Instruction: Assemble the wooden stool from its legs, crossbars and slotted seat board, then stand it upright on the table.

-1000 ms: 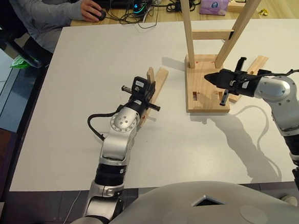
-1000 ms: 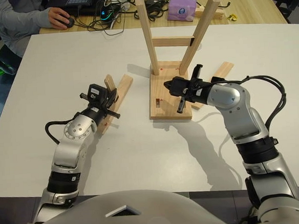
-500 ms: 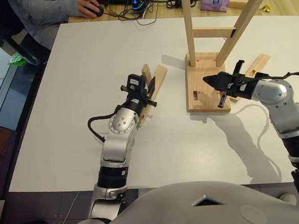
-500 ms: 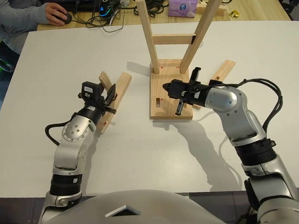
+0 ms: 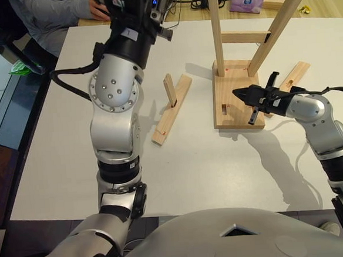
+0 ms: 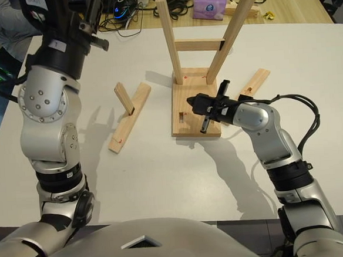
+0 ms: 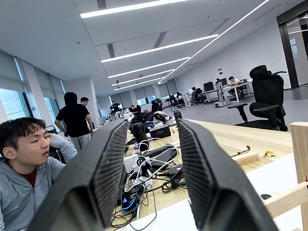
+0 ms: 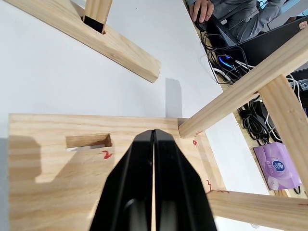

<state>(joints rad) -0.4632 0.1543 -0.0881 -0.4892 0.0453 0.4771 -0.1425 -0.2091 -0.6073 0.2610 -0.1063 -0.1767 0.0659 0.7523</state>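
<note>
White bench [image 5: 60,142] carries most of the wood. Nearest lies one loose leg [image 5: 166,118], flat and slanting away, with one short crossbar piece [image 5: 170,90] standing up out of it. Just to its right, apart from it, the slotted seat board [image 5: 234,113] lies flat.

The right tool [image 5: 238,92] hangs over the board's middle. The head views leave its fingers hard to judge. The right wrist view settles it: the two black fingers [image 8: 139,192] are pressed together with no gap and hold nothing. That view also shows one empty slot [image 8: 88,141] in the board, beside the fingertips. Whether the tips touch the wood I cannot tell.

At the board's far edge two legs stand in it, one upright [image 5: 214,28] and one leaning outward [image 5: 273,30], joined by one crossbar [image 5: 243,39]. One more wooden piece [image 5: 294,73] lies flat on the bench just right of the board, partly behind the right arm.

Farthest, the left arm is held high over the bench's far left part. The left wrist view shows the left tool [image 7: 153,127] with its fingers [image 7: 108,178] partly open and nothing between them.
</note>
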